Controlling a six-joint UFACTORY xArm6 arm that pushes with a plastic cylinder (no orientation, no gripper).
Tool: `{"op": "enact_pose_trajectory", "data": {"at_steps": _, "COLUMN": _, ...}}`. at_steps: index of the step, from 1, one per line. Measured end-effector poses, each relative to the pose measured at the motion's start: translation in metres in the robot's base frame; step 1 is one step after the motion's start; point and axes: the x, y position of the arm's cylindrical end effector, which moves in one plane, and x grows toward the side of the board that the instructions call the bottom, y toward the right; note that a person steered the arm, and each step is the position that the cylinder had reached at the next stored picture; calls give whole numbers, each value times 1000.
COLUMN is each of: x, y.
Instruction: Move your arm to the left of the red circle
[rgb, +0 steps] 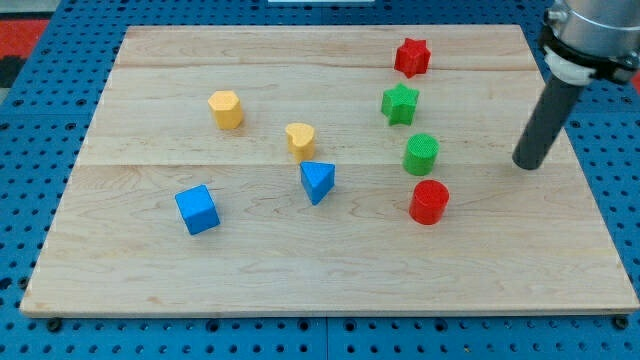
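My tip (527, 165) stood on open board toward the view's right, well apart from the red circle (429, 202). Between them the wood lay bare. The green circle (421, 154) sat just above the red circle (close, not touching), with the green star (400, 103) and red star (411, 57) higher up. Left of the red circle ran a free stretch, bounded by the blue triangle (317, 182).

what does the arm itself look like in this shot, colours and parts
My arm enters at the view's top right as a dark grey housing with a white ring beneath it. Below that hangs a straight, smooth, dark grey cylindrical rod ending in my tip, right of the red circle block. No cables or markings show.
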Motion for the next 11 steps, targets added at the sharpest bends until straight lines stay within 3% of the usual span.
{"op": "enact_pose_trajectory", "data": {"at_steps": 2, "x": 84, "y": -5}}
{"op": "enact_pose_trajectory", "data": {"at_steps": 3, "x": 103, "y": -5}}
{"op": "enact_pose_trajectory", "data": {"at_steps": 7, "x": 115, "y": -39}}
{"op": "enact_pose_trajectory", "data": {"at_steps": 10, "x": 106, "y": -237}}
{"op": "enact_pose_trajectory", "data": {"at_steps": 11, "x": 90, "y": -224}}
